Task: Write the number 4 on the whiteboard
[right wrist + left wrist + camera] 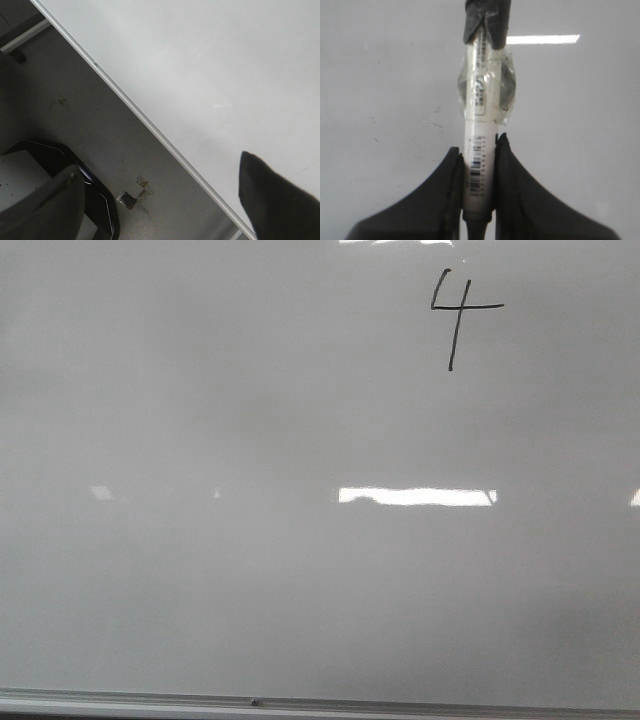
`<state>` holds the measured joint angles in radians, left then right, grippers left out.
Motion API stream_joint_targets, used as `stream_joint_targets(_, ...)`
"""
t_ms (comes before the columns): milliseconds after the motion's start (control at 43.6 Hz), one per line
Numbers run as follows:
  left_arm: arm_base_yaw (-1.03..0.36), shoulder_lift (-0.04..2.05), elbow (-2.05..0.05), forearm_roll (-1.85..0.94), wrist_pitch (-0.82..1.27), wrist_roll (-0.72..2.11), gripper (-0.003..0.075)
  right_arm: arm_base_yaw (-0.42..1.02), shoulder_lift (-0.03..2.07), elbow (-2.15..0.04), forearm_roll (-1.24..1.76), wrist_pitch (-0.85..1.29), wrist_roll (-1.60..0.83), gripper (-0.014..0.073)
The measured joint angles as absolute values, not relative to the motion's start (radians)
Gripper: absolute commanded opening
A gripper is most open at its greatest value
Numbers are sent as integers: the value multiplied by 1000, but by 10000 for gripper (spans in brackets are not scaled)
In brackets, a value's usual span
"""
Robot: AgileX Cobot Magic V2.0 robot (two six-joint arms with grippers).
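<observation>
A thin black number 4 (pixel 455 315) is drawn near the top right of the whiteboard (pixel 300 570), which fills the front view. No arm shows in the front view. In the left wrist view my left gripper (pixel 479 155) is shut on a white marker (pixel 481 135) with a barcode, clear tape round its middle and a black tip end, held over the whiteboard (pixel 385 75). In the right wrist view my right gripper (pixel 162 200) is open and empty, straddling the whiteboard's silver frame edge (pixel 150 127).
The board's lower silver frame (pixel 250 703) runs along the bottom of the front view. Bright glare streaks (pixel 415 496) lie on the board. Below the board in the right wrist view are grey floor (pixel 90 120) and a black glossy object (pixel 95 195).
</observation>
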<state>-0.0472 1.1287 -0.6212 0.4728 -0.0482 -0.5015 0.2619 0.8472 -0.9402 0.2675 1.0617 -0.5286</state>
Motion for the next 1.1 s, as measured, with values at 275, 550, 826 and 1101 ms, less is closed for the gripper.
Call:
stream_joint_targets(275, 10, 1278, -609, 462, -216, -504, 5, 262, 847, -940, 267, 1049, -529, 640)
stream_joint_targets(550, 10, 1410, -609, 460, -406, -504, 6, 262, 847, -940, 267, 1047, -529, 640)
stream_joint_targets(826, 10, 1493, -609, 437, -526, -504, 158, 262, 847, -940, 267, 1045, -529, 640)
stream_joint_targets(1101, 10, 1518, -648, 433, -500, -505, 355, 262, 847, -940, 267, 1045, -529, 640)
